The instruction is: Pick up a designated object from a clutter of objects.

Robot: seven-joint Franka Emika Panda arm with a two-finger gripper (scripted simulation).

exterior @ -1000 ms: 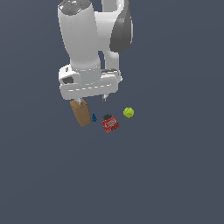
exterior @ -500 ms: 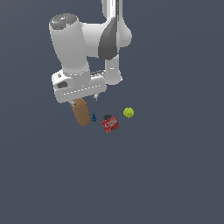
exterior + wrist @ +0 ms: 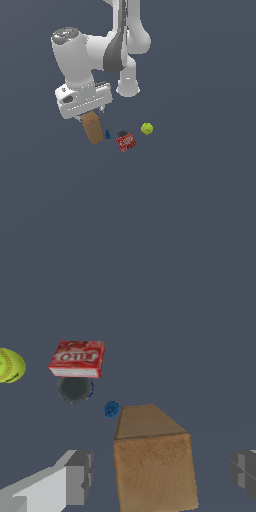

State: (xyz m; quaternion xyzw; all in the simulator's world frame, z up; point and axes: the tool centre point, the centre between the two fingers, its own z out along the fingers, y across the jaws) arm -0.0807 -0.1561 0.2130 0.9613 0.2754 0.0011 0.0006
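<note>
The designated object, a plain brown box (image 3: 93,129), stands tilted at the exterior view's left end of the clutter of objects. My gripper (image 3: 90,114) hovers right over its top. In the wrist view the brown box (image 3: 152,466) sits between the two grey fingers (image 3: 75,476), with a gap on each side. The gripper (image 3: 160,471) is open and holds nothing. A tiny blue piece (image 3: 107,134) lies just beside the box.
A red packet (image 3: 126,141) with white lettering and a black round piece (image 3: 122,133) by it lie to the exterior view's right of the box. A yellow-green ball (image 3: 146,128) sits further right. All rest on a dark grey floor (image 3: 190,200).
The arm has swung toward the exterior view's left and dropped a little. The gripper now sits more centrally over the brown box than before. The objects have not moved.
</note>
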